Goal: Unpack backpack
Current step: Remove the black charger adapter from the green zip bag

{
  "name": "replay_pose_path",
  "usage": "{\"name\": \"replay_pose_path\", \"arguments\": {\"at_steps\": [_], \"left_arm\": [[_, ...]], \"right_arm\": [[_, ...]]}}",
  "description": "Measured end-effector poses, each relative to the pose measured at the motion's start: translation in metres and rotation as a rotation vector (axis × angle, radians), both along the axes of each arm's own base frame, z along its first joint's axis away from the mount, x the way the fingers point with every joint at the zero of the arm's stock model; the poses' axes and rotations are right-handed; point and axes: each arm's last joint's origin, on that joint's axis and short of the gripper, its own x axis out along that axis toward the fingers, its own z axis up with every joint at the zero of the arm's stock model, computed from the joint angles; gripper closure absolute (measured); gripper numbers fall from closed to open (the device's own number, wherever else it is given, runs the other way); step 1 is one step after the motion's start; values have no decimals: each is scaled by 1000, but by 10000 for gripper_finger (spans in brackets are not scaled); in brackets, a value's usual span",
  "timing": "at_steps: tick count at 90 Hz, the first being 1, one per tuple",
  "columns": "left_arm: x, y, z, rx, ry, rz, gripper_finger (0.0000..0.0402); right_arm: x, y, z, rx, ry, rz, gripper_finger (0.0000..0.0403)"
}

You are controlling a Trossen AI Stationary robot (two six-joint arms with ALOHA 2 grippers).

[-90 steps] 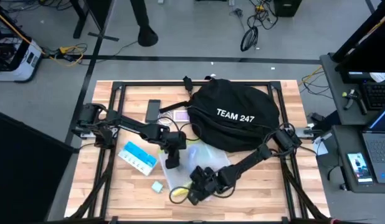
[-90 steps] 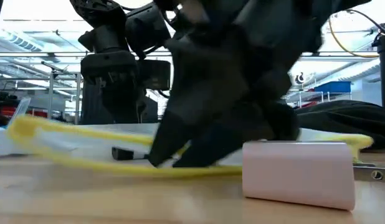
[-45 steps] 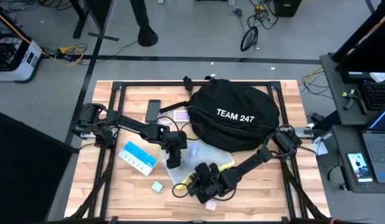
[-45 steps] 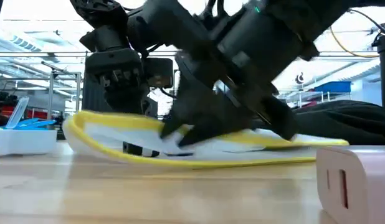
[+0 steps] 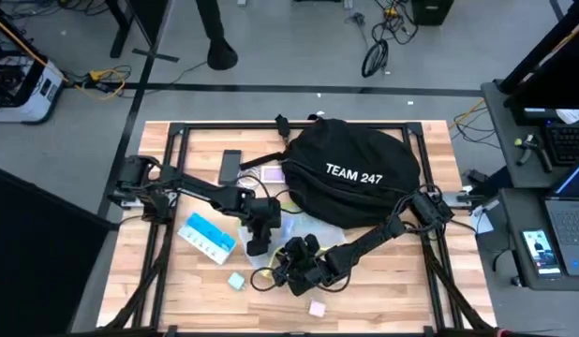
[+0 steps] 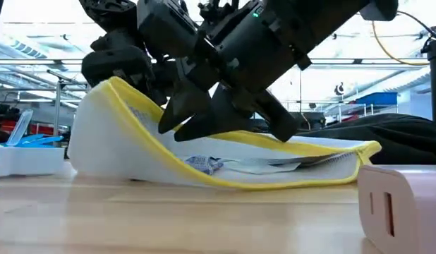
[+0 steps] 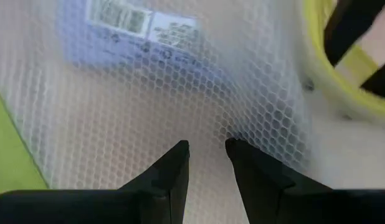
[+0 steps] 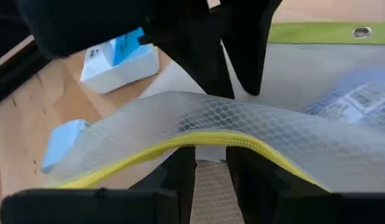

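Note:
The black backpack [image 5: 357, 173] with white "TEAM 247" lettering lies at the table's far middle. In front of it is a translucent mesh pouch [image 5: 318, 232] with a yellow zip edge and papers inside. My right gripper [image 5: 284, 264] is open at that yellow edge. One end of the pouch [image 6: 109, 120] is raised, and the other end [image 6: 348, 156] rests on the table. My left gripper [image 5: 259, 245] points down at the pouch's left side, its fingers close together on the mesh. My left gripper comes from above, pointing down, onto the pouch's mesh wall [image 7: 208, 127]. Its two fingertips [image 7: 179, 155] stand close together with mesh between them; one layer or several, I cannot tell. My right gripper reaches into the pouch's mouth at the yellow zip edge [image 8: 211, 142] with its two fingers apart, lying across the edge. It comes slanting down from the table's right. That end is lifted clear and bent upward, while the far end stays on the table.
A pink box [image 5: 317, 307] lies near the front edge, and a small light-blue block [image 5: 236, 281] to its left. A blue-and-white carton [image 5: 208, 236], a dark phone [image 5: 230, 167] and a purple card [image 5: 271, 174] lie left of the backpack. A black frame [image 5: 177, 136] rims the table.
My right gripper has gone from near the front edge toward the far edge and my left gripper, and upward, its fingers open at the yellow edge. That end of the pouch has risen off the table and bent up. Its other end has stayed down.

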Motion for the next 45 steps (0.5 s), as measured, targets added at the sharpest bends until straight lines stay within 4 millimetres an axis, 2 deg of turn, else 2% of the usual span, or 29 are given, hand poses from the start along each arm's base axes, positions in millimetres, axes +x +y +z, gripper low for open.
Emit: {"name": "replay_pose_path", "arguments": {"at_steps": [22, 37, 45], "left_arm": [[-4, -9, -5, 128, -20, -191, 295], [-2, -11, -9, 133, -29, -205, 295], [-2, -11, -9, 134, -23, -204, 295]], "right_arm": [[2, 3, -4, 112, 81, 157, 321], [2, 4, -4, 162, 87, 179, 321], [3, 4, -4, 266, 119, 246, 321]]}}
